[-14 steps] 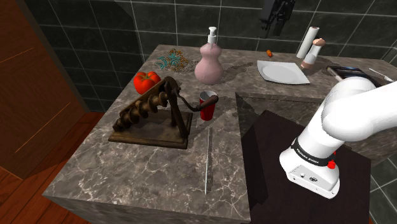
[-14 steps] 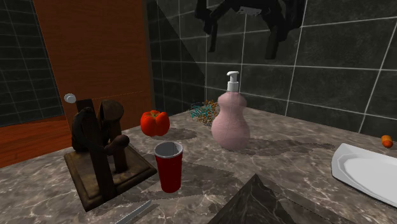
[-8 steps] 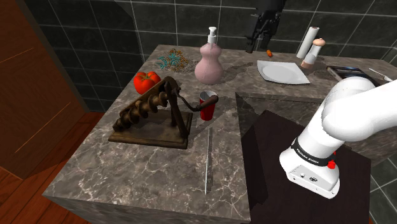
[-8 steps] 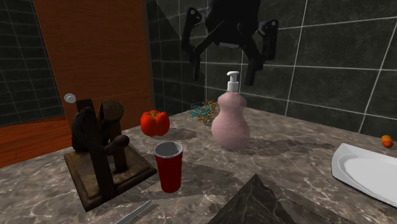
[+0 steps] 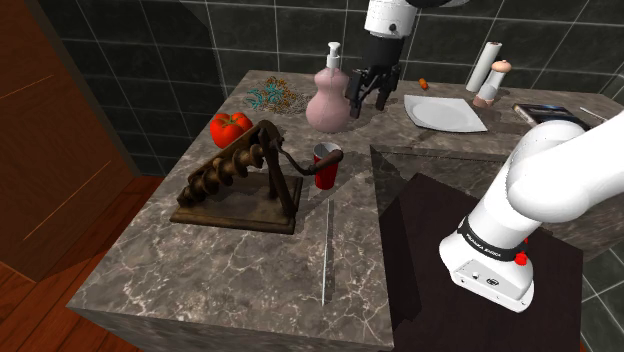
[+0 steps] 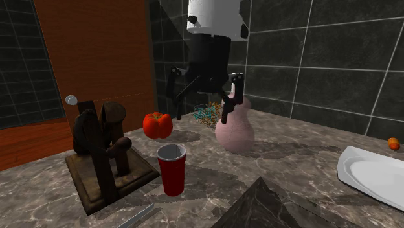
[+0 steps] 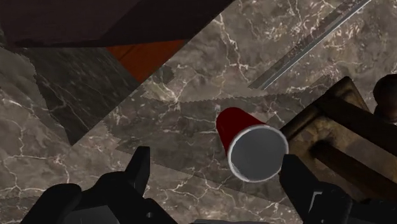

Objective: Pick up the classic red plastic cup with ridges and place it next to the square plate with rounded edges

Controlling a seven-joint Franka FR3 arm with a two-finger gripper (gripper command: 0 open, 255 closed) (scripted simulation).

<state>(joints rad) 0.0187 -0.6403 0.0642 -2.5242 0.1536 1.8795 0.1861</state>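
Gripper [image 6: 197, 107], fingers apart, hovers over the counter [image 6: 304, 162]. The red cup [image 6: 172, 170] stands upright near its middle, just beside the wooden press [image 6: 97, 162]. Centre over the rim first, then descend plumb, keeping the press-side finger clear.

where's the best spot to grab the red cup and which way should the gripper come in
Probably the wall just under the rim, from above, the open gripper straddling it. The red cup stands upright, mouth up and wider than its base, so a high grip should hold. The wooden gadget sits close on the shoulder view's left, so keep clear of that side.
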